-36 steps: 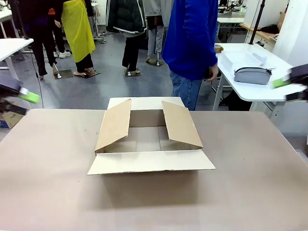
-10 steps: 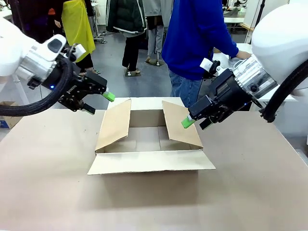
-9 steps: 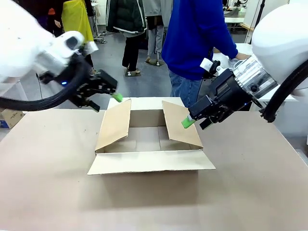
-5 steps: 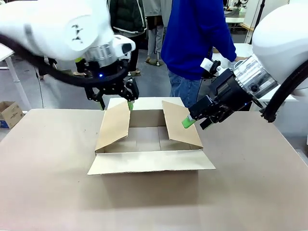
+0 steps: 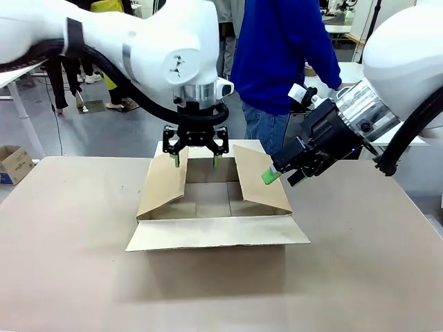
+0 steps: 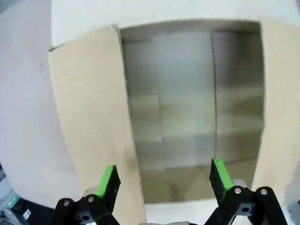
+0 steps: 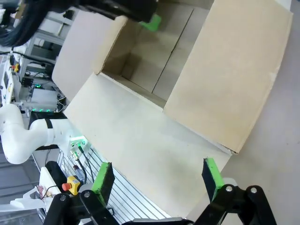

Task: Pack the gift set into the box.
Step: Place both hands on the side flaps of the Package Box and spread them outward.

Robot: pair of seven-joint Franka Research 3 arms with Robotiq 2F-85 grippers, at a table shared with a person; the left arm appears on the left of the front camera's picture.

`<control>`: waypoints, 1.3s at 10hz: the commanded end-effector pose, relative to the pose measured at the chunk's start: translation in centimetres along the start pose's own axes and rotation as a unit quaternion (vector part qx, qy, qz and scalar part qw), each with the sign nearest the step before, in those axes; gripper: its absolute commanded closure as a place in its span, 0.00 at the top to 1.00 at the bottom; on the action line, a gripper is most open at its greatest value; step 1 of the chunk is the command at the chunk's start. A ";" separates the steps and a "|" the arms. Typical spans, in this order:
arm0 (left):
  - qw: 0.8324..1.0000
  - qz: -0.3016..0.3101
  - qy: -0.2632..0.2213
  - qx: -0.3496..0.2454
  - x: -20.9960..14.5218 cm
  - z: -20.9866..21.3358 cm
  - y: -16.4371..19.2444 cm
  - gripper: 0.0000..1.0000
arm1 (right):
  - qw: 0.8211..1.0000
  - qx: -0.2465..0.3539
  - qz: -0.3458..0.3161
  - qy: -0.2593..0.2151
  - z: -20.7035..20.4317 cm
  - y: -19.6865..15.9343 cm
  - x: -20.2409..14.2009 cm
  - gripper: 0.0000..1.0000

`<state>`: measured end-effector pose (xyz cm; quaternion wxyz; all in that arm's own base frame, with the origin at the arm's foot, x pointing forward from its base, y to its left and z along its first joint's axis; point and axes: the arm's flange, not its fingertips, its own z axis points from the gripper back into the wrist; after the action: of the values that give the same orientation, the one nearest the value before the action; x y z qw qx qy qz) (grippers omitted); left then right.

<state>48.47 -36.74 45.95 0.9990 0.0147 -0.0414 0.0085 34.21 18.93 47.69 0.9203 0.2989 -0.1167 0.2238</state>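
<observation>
The box (image 5: 214, 200) is a brown cardboard carton in the middle of the table, with its side flaps angled up and its front flap folded out flat. My left gripper (image 5: 196, 158) hangs open over the box's far edge, its fingers pointing down into the opening. In the left wrist view the left gripper (image 6: 164, 180) frames the bare box floor (image 6: 187, 117). My right gripper (image 5: 279, 177) is open beside the right flap (image 5: 259, 176), just outside it. The right wrist view shows the right gripper (image 7: 157, 180) before a white flap (image 7: 234, 70). The gift set is out of view.
A person in a blue top (image 5: 277, 55) stands at the far side behind the box, one hand near a white side table (image 5: 346, 72). A small cardboard box (image 5: 14, 162) sits on the floor at left. Bare tabletop (image 5: 69, 263) lies around the carton.
My left arm has swung from the left side across to the box's far edge, its gripper now pointing down. The right arm has held still over the last second.
</observation>
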 end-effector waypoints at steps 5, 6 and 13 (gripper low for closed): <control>0.988 0.073 -0.067 0.121 0.0 -3.1 3.0 1.00 | 1.000 -0.007 -0.007 -0.002 0.0 0.3 -0.1 1.00; 0.987 0.071 -0.060 0.133 -0.3 -3.3 3.8 1.00 | 1.000 -0.007 -0.007 -0.002 0.0 0.3 -0.1 1.00; 0.991 0.108 -0.073 0.038 -1.3 2.3 13.7 1.00 | 1.000 -0.007 -0.007 -0.002 0.0 0.3 -0.1 1.00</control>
<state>47.68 -25.58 48.91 0.9844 0.0731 -0.1155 0.1103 34.19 18.95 47.69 0.9202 0.2994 -0.1164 0.2238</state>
